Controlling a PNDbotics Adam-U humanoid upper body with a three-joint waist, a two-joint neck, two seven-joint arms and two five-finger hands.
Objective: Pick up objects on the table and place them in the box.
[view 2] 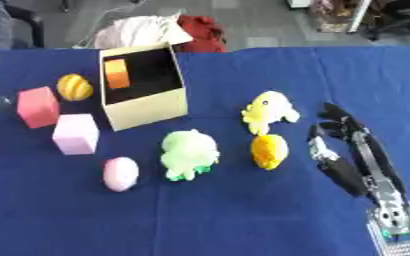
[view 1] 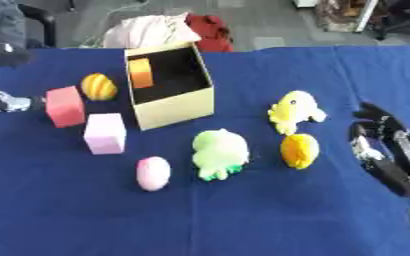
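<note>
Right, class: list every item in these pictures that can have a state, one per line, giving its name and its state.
box: open, upright, holding an orange block
red block: on the cloth, outside the box
pink block: on the cloth, outside
striped egg: outside, left of the box
pink egg: lying outside
green plush: lying outside
yellow plush: outside
orange plush: outside
right hand: open, holding nothing
left hand: partly visible

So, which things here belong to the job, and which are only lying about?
Job: box holding an orange block; red block, pink block, striped egg, pink egg, green plush, yellow plush, orange toy; right hand, open.

Lying about: pale and red cloth bundle behind the table.
</note>
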